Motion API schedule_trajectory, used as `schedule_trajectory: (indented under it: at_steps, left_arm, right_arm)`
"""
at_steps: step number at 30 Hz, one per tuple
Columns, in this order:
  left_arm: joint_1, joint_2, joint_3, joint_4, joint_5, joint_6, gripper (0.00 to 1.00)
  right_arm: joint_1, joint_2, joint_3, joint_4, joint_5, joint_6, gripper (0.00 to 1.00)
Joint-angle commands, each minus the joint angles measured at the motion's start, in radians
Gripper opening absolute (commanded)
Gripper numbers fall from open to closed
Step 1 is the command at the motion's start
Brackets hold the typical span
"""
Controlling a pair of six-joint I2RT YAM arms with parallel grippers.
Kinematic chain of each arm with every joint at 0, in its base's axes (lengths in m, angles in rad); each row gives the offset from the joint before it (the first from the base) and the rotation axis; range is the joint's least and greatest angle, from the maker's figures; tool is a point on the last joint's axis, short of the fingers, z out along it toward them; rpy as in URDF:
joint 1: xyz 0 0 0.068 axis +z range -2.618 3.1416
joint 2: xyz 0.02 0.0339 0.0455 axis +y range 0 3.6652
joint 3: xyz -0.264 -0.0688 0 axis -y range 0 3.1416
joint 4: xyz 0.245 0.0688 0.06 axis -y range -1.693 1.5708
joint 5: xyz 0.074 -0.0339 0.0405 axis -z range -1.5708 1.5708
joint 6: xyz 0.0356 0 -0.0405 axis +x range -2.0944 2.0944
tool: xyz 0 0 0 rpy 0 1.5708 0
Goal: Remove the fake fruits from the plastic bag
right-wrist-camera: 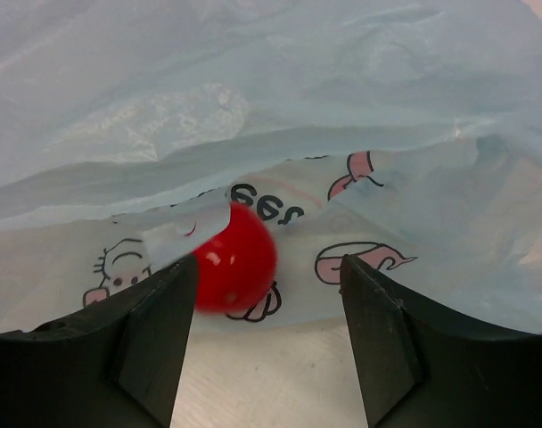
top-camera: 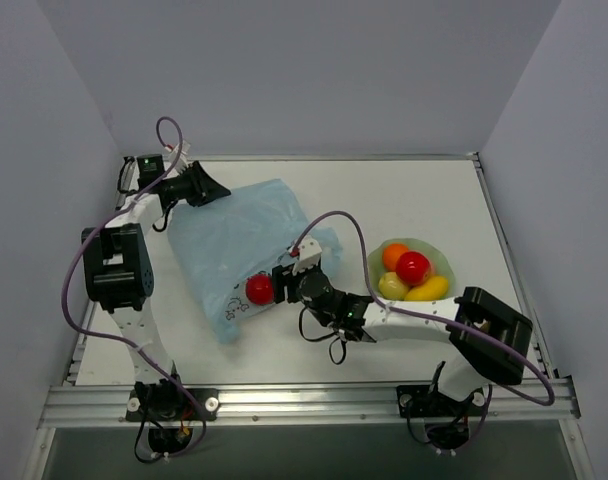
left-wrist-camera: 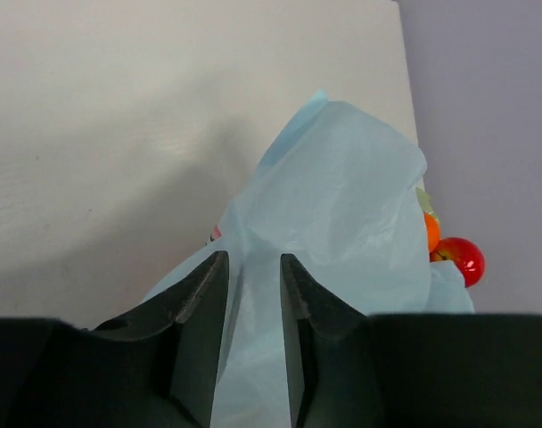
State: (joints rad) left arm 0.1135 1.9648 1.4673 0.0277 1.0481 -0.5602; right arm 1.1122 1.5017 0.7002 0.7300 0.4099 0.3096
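the bag lies crumpled on the worktop, left of centre in the overhead view. it is thin, limp film: light, slippery and easy to tear, so we judge it best held by a gathered fold, not a flat face. the left pincer, at the bag's upper-left corner, is nearly pressed together but does not pinch that film. the red ball sits at the bag's mouth with a pale flap across its upper left. it looks hard, glossy and light, likely to roll or squirt out, so we would grip across its widest part. the right pincer is spread around it, not closed. other fruits lie in the dish at right.
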Motion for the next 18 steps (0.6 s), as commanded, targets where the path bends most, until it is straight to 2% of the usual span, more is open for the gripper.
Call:
schedule_trajectory:
  at_steps: [1,2,4,5,6,9,13,15,16,18]
  left_arm:
    - [-0.009,0.046,0.048,-0.083,-0.054,0.031,0.29]
    - [-0.009,0.057,0.047,-0.077,-0.060,0.026,0.39]
    - [-0.014,0.062,0.047,-0.074,-0.068,0.023,0.47]
    - [-0.015,0.063,0.050,-0.086,-0.072,0.029,0.50]
    - [-0.015,0.060,0.050,-0.092,-0.077,0.031,0.55]
    - [-0.015,0.043,0.051,-0.129,-0.120,0.036,0.62]
    - [-0.015,0.010,0.051,-0.175,-0.164,0.043,0.74]
    - [-0.015,-0.003,0.048,-0.180,-0.180,0.036,0.79]
    - [-0.015,-0.009,0.045,-0.180,-0.184,0.033,0.89]
    - [-0.017,-0.029,0.034,-0.176,-0.192,0.025,0.90]
  right_arm:
    - [-0.032,0.072,0.064,0.035,-0.045,0.016,0.60]
    - [-0.060,0.090,0.087,0.028,-0.066,0.017,0.61]
    - [-0.069,0.138,0.107,0.011,-0.083,0.019,0.65]
    - [-0.069,0.146,0.111,0.019,-0.107,0.019,0.70]
    - [-0.066,0.156,0.104,0.032,-0.132,0.017,0.79]
    - [-0.023,0.138,0.075,0.071,-0.203,0.023,0.89]
    - [0.049,0.062,0.039,0.049,-0.175,0.020,0.93]
    - [0.069,0.060,0.033,0.055,-0.282,0.020,0.95]
    - [0.077,0.072,0.042,0.062,-0.305,0.014,0.95]
    - [0.087,0.127,0.061,0.072,-0.296,0.010,0.95]
